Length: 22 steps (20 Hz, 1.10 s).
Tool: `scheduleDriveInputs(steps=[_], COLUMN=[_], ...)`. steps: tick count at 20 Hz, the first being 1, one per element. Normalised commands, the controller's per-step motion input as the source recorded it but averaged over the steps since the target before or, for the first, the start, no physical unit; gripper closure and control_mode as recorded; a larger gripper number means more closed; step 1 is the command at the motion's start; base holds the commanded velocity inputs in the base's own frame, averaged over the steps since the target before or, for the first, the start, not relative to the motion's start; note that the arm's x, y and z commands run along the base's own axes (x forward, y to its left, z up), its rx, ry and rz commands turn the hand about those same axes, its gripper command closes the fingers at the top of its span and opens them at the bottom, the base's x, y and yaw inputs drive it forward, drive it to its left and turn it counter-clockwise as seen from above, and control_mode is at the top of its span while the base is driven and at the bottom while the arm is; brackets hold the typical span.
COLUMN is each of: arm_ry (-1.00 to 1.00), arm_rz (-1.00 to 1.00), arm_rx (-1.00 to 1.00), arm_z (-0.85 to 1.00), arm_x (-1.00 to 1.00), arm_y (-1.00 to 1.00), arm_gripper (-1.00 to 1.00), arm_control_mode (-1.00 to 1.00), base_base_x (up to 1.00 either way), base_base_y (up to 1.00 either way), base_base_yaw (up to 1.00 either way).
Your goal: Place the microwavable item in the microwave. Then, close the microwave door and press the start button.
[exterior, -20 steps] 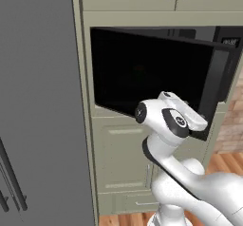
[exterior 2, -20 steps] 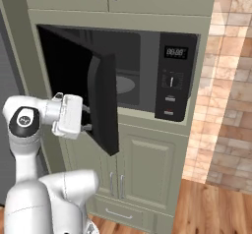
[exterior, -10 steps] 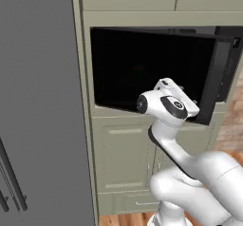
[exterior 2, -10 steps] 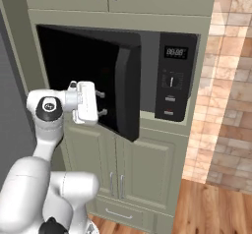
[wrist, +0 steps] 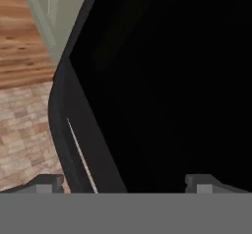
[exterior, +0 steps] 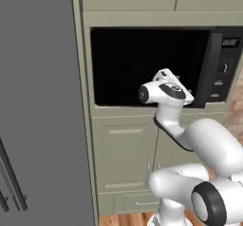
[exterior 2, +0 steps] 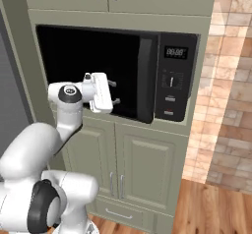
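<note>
The gripper (exterior 2: 114, 92) has its jaws wide apart with nothing between them, just in front of the microwave door (exterior 2: 93, 71). The door covers the microwave (exterior 2: 174, 80) almost fully, its handle (exterior 2: 145, 83) at 3 o'clock from the gripper.

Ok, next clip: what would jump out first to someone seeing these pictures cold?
The big black microwave built into the pale green cabinets, with its dark glass door swung nearly shut. Right in front of that door the white arm holds its gripper with the jaws open and nothing in them. A tall grey fridge fills the space left of the microwave, and brick wall stands to its right.
</note>
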Motion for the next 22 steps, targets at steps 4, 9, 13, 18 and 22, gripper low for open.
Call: scheduleDriveInputs(steps=[4,9,13,18,22], arm_ry=[-0.01,0.0,-0.02,-0.1,-0.05], arm_rz=[0.0,0.0,0.0,0.0,0.0], arm_rx=[0.04,0.05,0.04,0.06,0.15], arm_z=[0.0,0.0,0.04,0.5,0.33], arm_x=[0.75,0.65,0.13,-0.97,-1.0], arm_y=[-0.14,-0.13,-0.19,-0.17,-0.02], arm_gripper=[-1.0,-1.0,-1.0,-1.0,-1.0], arm_control_mode=[-1.0,-1.0,-1.0,-1.0,-1.0], base_base_x=[0.0,0.0,0.0,0.0,0.0], base_base_y=[0.0,0.0,0.0,0.0,0.0], base_base_yaw=[0.0,0.0,0.0,0.0,0.0])
